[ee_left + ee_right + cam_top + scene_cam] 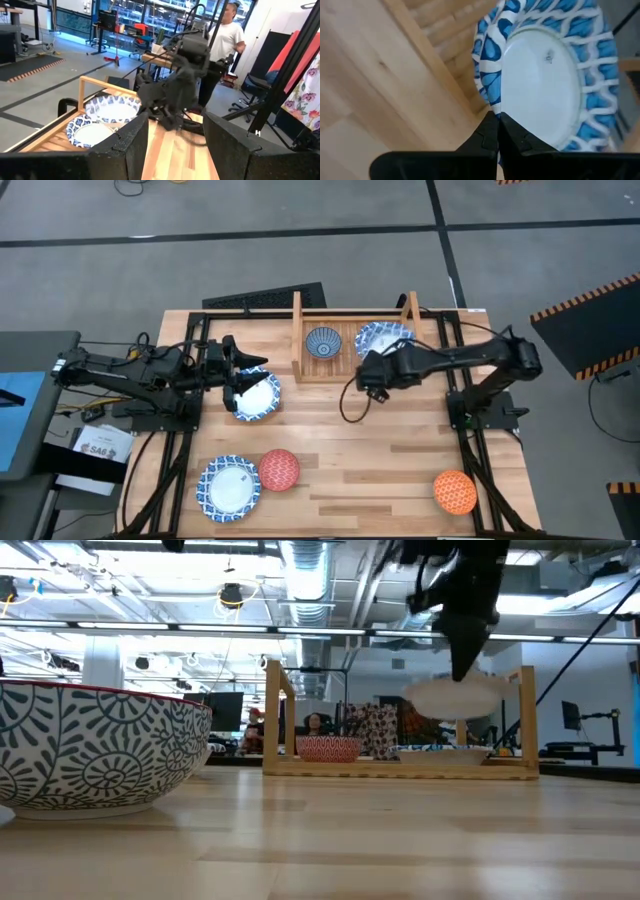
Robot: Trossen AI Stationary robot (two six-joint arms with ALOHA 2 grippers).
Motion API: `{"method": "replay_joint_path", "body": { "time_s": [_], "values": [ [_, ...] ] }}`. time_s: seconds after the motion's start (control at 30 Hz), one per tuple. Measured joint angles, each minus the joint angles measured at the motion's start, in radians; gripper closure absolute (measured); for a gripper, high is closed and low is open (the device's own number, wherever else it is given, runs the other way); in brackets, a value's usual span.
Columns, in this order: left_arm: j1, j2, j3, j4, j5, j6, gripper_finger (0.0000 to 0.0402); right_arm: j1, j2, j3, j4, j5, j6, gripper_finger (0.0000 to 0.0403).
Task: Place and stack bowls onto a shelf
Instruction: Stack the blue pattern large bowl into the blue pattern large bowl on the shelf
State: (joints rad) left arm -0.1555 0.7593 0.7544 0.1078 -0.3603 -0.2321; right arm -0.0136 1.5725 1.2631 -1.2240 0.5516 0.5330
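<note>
The wooden shelf [300,330] stands at the table's far middle. A small blue bowl [323,342] rests in its left part. My right gripper [375,368] is shut on a white bowl with a blue rim [388,337], held over another such bowl [91,134] that sits in the shelf's right part. My left gripper [236,375] is open high above a white and blue bowl [259,398] on the table. It does not touch that bowl. Near the front edge stand another white and blue bowl [228,487], a red bowl [279,469] and an orange bowl [455,491]. My right gripper pinches the white and blue bowl's rim [487,95] between its two fingers, one inside the bowl and one outside. It comes from above, pointing down, at the rim's near side. The bowl [455,698] is lifted clear, roughly level, above the bowl in the shelf [445,753].
Black metal frame rails [190,430] run along both sides of the table. A dark flat object [265,298] lies behind the shelf. A person [227,35] stands beyond the table. Bare wood [360,450] lies between the shelf and the front bowls.
</note>
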Motion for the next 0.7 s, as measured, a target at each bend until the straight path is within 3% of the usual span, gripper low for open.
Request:
{"method": "replay_joint_path", "body": {
  "time_s": [0.7],
  "values": [
    [0.000,0.000,0.000,-0.008,-0.018,0.000,0.0228,-0.085,0.219,0.002,0.066,0.002,-0.113,0.0371]
  ]
}}
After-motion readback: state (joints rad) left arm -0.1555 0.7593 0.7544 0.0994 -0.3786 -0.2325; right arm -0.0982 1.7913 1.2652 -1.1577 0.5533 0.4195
